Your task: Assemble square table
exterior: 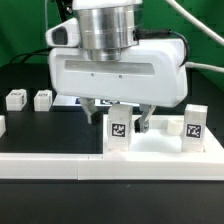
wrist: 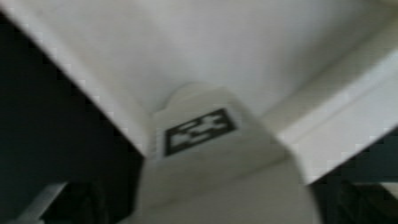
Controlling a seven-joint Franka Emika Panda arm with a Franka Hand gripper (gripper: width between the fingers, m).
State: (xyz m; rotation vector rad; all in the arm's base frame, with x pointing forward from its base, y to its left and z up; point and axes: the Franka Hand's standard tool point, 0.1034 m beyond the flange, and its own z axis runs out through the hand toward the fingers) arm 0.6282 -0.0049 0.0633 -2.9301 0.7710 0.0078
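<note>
Your gripper (exterior: 121,118) has a broad white housing (exterior: 118,70), a box with rounded corners and a thin grey seam running along its face. Directly above the housing you see a silver cylindrical flange (exterior: 108,28), ringed with fine ribs and one darker band. A grey rounded part (exterior: 60,35) sits against the flange's side. Under the housing, two short dark fingers (exterior: 146,120) stick out, one on each side of the middle. A pale cable (exterior: 186,14) curves away above the housing, off to one side of the flange.

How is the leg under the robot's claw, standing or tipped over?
Standing: the leg post rises straight from the square table, tag facing front.
</note>
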